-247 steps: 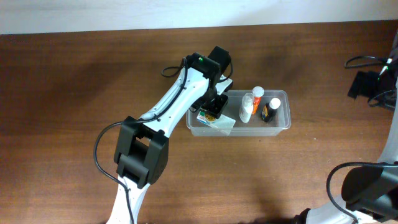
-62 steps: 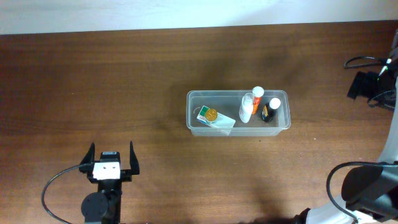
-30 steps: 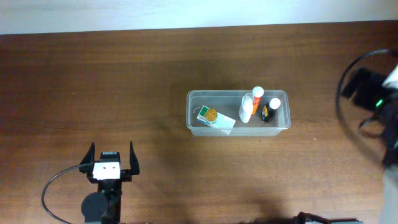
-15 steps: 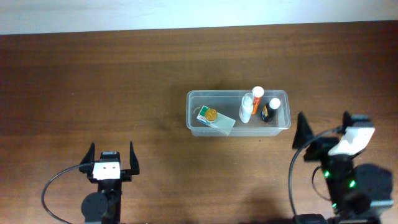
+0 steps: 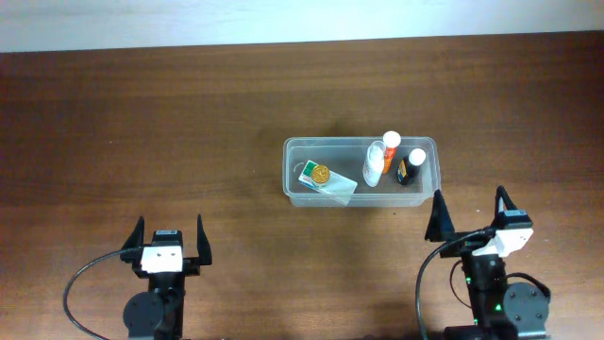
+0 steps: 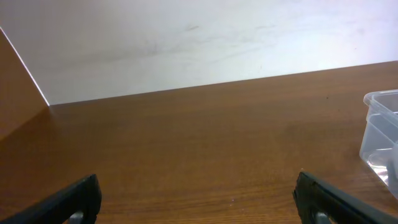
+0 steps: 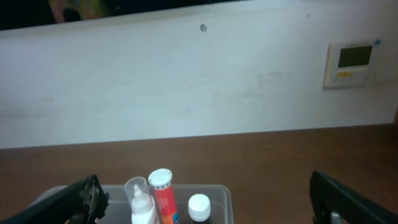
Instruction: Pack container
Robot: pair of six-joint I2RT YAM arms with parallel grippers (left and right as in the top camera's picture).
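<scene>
The clear container (image 5: 429, 186) sits right of the table's middle. Inside it stand a white bottle (image 5: 375, 163), an orange tube with a white cap (image 5: 389, 149) and a dark bottle with a white cap (image 5: 410, 167); a green-and-white box (image 5: 326, 181) lies at its left end. My left gripper (image 5: 170, 238) rests open near the front left, far from the container, whose corner (image 6: 380, 132) shows at the right of the left wrist view. My right gripper (image 5: 469, 212) is open just in front of the container's right end, looking at the bottles (image 7: 163, 196).
A white wall runs behind the table (image 5: 142, 123), with a small wall panel (image 7: 352, 63) on it. Black cables (image 5: 94, 279) trail from both arm bases at the front edge.
The right arm has swung in from the far right edge and settled at the front right, in front of the container. The left arm withdrew from the container earlier and has stayed still since.
</scene>
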